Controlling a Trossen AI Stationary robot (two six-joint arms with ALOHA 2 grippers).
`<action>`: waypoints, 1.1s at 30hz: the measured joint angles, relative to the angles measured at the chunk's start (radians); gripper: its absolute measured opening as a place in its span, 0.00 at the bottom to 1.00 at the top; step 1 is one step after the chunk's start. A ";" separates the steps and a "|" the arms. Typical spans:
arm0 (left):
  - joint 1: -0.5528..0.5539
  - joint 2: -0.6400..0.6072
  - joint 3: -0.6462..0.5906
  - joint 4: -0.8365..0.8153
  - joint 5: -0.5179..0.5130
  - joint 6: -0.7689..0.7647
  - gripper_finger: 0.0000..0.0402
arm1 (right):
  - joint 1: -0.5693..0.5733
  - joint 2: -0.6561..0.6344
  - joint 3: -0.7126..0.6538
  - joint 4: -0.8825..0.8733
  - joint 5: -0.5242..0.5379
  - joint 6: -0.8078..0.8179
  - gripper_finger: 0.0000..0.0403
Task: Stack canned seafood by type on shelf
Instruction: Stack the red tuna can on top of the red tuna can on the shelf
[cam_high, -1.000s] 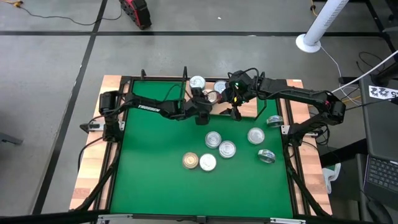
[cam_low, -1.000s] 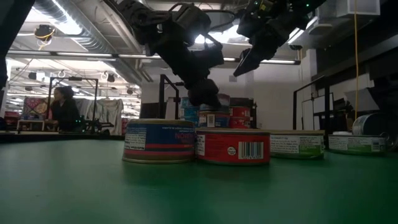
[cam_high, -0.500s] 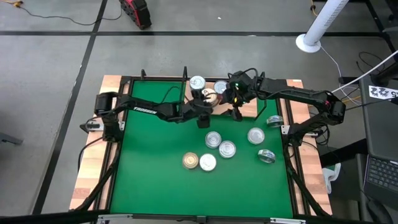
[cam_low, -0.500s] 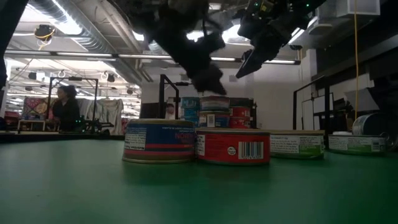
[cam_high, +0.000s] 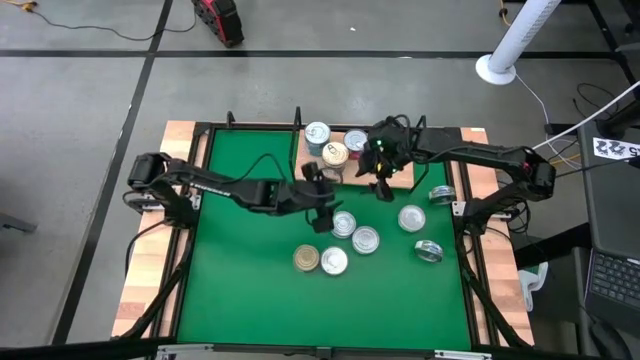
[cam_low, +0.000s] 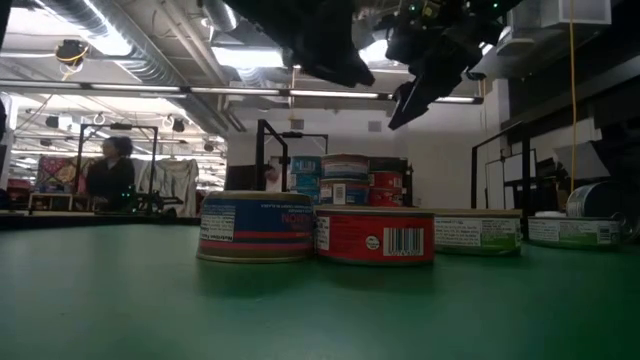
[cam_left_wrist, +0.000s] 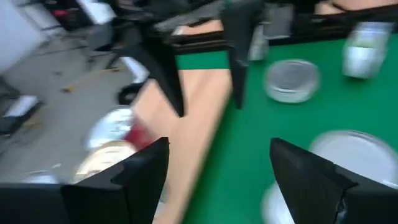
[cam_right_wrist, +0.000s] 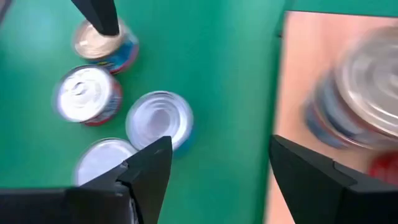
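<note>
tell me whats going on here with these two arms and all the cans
Two robot arms are sorting flat tins onto a small wooden shelf at the back of a green mat. Neither holds anything at this moment. The left gripper is open above the mat, beside the loose tins. The right gripper is open at the shelf's front edge. A few tins already sit on the shelf; seven lie loose on the mat.

Green-matted desk (cam_high: 240, 270) is carrying seven loose tins (cam_high: 366, 239) lying flat near its centre, all on the near side of the shelf (cam_high: 400, 176), which is bearing three tins (cam_high: 334, 154).
</note>
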 joint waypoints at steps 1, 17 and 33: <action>-0.012 0.000 0.000 -0.006 0.024 -0.006 0.68 | 0.020 0.000 0.000 -0.003 0.000 0.000 0.66; -0.125 0.016 0.000 -0.067 0.173 -0.064 0.68 | 0.439 0.000 0.000 -0.129 0.397 0.120 0.66; -0.198 0.121 0.001 -0.046 0.297 -0.200 0.68 | 0.652 0.000 -0.119 0.004 0.420 0.287 0.66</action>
